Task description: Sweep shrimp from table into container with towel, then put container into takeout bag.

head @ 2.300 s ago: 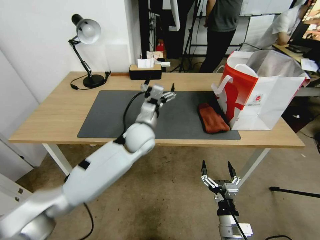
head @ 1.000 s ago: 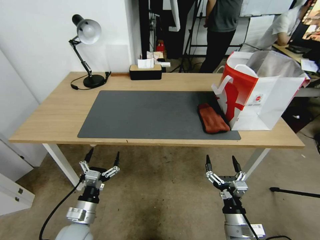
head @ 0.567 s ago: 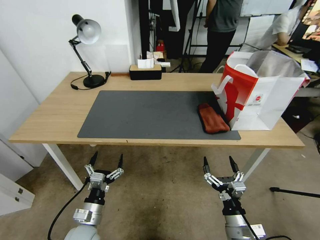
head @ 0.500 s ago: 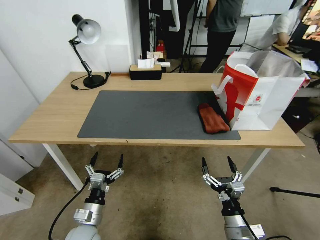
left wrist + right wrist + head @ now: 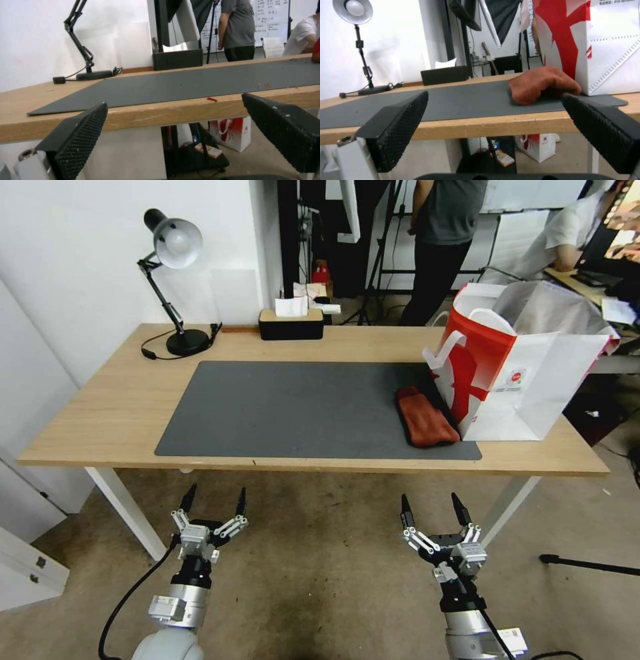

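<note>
Currently, what we see, all placed against the table [image 5: 113,407]:
Left gripper [image 5: 212,504]: ours, parked below the table's near edge, over the floor, fingers spread apart, nothing between them.
Right gripper [image 5: 431,508]: same, below the near edge toward the right end, fingers spread apart, holding nothing.
Mat [image 5: 287,407]: dark grey, on the table top.
Towel [image 5: 424,418]: on the mat's right end, touching the takeout bag [image 5: 533,380].
Takeout bag: upright on the table's right end, mouth open.
Small red bit [image 5: 211,99]: on the table's near edge, just off the mat; we can't tell what it is.
</note>
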